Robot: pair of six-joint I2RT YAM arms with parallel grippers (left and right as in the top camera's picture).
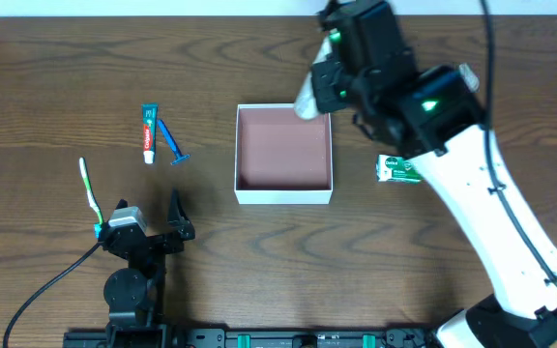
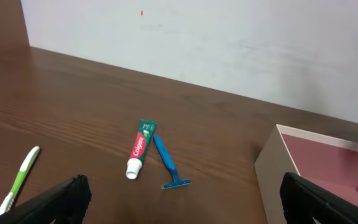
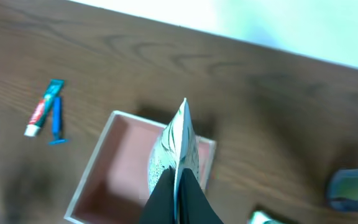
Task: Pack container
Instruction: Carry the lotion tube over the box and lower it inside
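where the container (image 1: 283,196) sits: middle of the counter (image 1: 56,58), open side up, reddish-brown inside showing.
right claw (image 3: 176,186): pinching a pale sachet (image 3: 178,140), held on edge above the container's far right corner.
left claw (image 2: 182,199): spread wide, low over the counter, well left of the container.
toothpaste (image 1: 148,132) and blue razor (image 1: 173,143): just beside each other, left of the container.
toothbrush (image 1: 90,191): further left, near the left claw.
green packet (image 1: 397,169): on the counter right of the container, apart from it.
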